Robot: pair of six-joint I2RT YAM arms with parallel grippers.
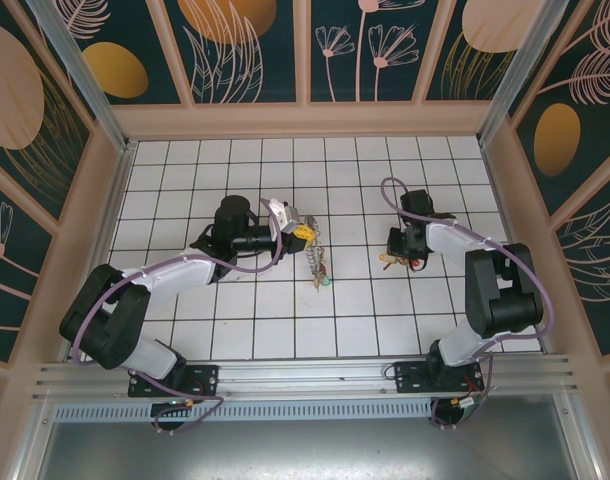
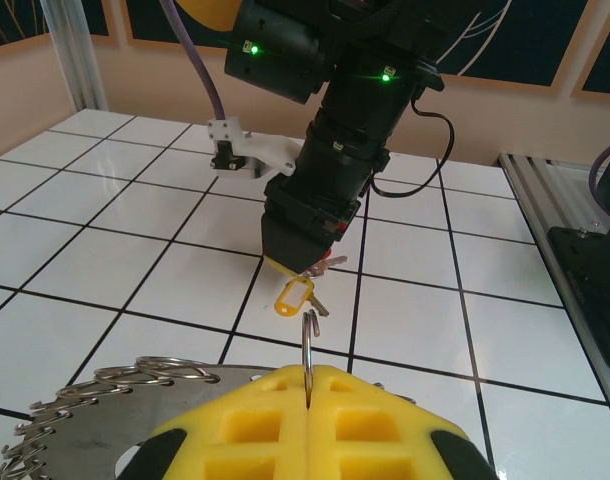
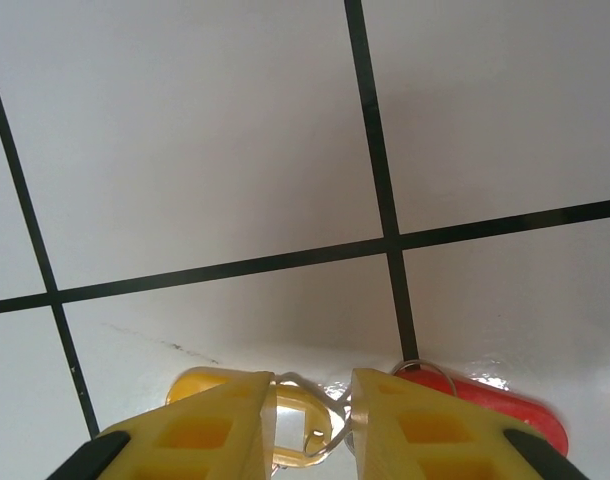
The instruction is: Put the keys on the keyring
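Observation:
My left gripper point(image 1: 297, 232) point(image 2: 312, 385) is shut on the keyring point(image 1: 317, 262), pinching a thin silver ring point(image 2: 310, 345) edge-on between its yellow pads. The chain-like rim point(image 2: 115, 385) curls off to the left. A green-headed key point(image 1: 328, 281) lies at the keyring's lower end. My right gripper point(image 1: 398, 258) point(image 2: 297, 262) point(image 3: 313, 400) is down on the floor over the keys point(image 1: 389, 261). Its fingers stand a little apart, and a small wire ring point(image 3: 330, 395) spans the gap and touches both. A yellow tag point(image 3: 303, 425) point(image 2: 293, 296) and a red head point(image 3: 495, 410) lie beside it.
The white tiled floor point(image 1: 285, 320) is walled by a beige frame point(image 1: 305, 120) on three sides. An aluminium rail point(image 1: 305, 375) runs along the near edge by the arm bases. About three tiles separate the two grippers.

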